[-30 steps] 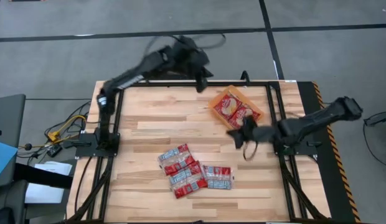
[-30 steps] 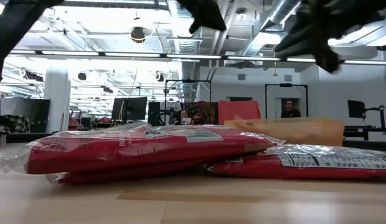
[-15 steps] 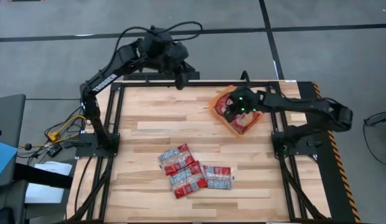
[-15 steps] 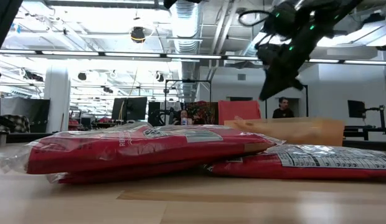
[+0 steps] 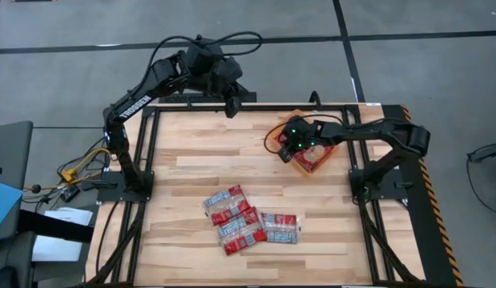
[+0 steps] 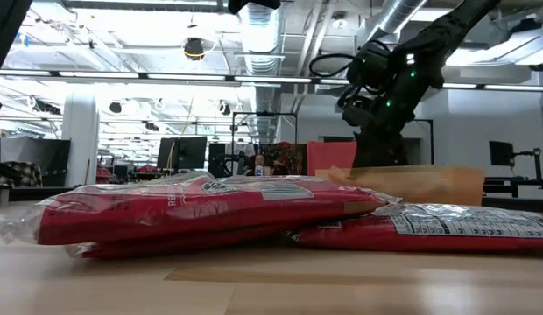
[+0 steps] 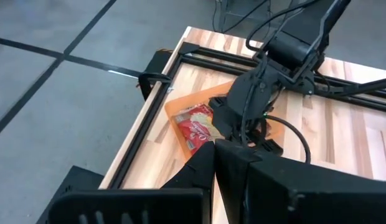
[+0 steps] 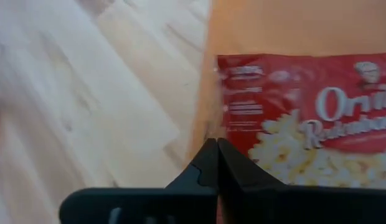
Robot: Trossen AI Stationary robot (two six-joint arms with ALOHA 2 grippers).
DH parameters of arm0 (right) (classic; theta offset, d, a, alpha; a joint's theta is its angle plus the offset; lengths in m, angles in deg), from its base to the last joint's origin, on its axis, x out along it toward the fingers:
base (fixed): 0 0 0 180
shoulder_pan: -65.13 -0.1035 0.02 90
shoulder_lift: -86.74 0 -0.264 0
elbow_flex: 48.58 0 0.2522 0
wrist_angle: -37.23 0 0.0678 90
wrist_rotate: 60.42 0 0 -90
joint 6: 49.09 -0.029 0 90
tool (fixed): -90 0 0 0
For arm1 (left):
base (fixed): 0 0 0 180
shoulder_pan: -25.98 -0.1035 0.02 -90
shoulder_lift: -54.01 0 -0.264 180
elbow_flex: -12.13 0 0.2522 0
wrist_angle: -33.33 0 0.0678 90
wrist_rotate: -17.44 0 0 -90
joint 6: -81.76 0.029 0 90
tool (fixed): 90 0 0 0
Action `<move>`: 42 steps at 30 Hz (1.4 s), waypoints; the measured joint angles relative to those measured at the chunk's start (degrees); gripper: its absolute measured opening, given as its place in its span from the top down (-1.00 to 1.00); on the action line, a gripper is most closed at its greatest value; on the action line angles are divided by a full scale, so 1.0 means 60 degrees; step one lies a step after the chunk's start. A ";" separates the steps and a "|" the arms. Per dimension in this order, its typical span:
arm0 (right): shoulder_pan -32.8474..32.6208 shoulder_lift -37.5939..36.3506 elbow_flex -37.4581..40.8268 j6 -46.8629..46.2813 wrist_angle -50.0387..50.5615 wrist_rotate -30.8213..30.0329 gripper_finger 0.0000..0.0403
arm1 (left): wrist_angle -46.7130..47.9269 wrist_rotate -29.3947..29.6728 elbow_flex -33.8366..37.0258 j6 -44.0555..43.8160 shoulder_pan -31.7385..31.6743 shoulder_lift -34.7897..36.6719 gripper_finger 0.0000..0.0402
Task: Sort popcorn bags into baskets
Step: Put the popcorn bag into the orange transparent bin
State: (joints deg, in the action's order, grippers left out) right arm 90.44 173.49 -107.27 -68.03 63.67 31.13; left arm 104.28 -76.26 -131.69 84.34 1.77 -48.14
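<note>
Right gripper (image 5: 290, 149) is hovering jaws-closed, holding nothing, over the orange basket (image 5: 274, 134) with popcorn bags (image 5: 310, 156) inside, three more lying mid-tabletop (image 5: 184, 144), looking light, floppy, slick, so I'm guessing pinch an edge.

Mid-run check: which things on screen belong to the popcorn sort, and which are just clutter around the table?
Job:
- popcorn bags on the table
- popcorn bags in the basket
- orange basket
- right end effector, shut, over the basket
- left end effector, shut, at the far table edge

Lying about:
- yellow cables on the floor
- papers
</note>
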 joint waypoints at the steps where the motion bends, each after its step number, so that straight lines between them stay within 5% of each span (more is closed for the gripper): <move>1: 0.0021 0.0065 0.0000 0.0002 -0.0009 -0.0105 0.94 | -0.0004 0.0003 0.0000 0.0047 0.0000 0.0000 1.00; 11: 0.0503 -0.0108 -0.0026 -0.0156 0.0035 -0.0637 0.85 | 0.0497 -0.0019 0.0000 0.0023 0.0011 -0.0004 1.00; 17: 0.0457 -0.1518 -0.0333 -0.0138 0.0160 0.0079 0.87 | 0.3516 -0.0664 0.0045 -0.0044 0.0160 -0.0007 0.89; 24: -0.0037 -0.3821 -0.0401 -0.0925 0.0941 0.0803 0.87 | 0.4608 -0.0833 0.2665 -0.0593 0.1468 0.0721 0.44; 28: -0.0829 -0.4653 -0.0397 -0.1372 0.2296 0.0754 0.80 | 0.3036 -0.0654 0.5822 -0.1309 0.2361 0.1965 0.15; 32: -0.1743 -0.4985 -0.0393 -0.1847 0.3429 0.0209 0.77 | -0.0325 -0.0176 0.9266 -0.2446 0.2794 0.3272 -0.14; 35: -0.2368 -0.4967 -0.0386 -0.2139 0.3794 -0.0351 0.77 | -0.3064 -0.0701 1.1478 -0.3485 0.2805 0.3589 -0.32; 42: -0.3176 -0.4527 -0.0375 -0.2606 0.3833 -0.0812 0.77 | -0.6941 -0.1137 1.4642 -0.4759 0.2849 0.3190 -0.49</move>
State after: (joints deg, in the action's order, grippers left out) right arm 71.38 146.33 -109.52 -83.66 86.66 26.26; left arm 62.63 -83.09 -43.84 55.79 18.86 -29.00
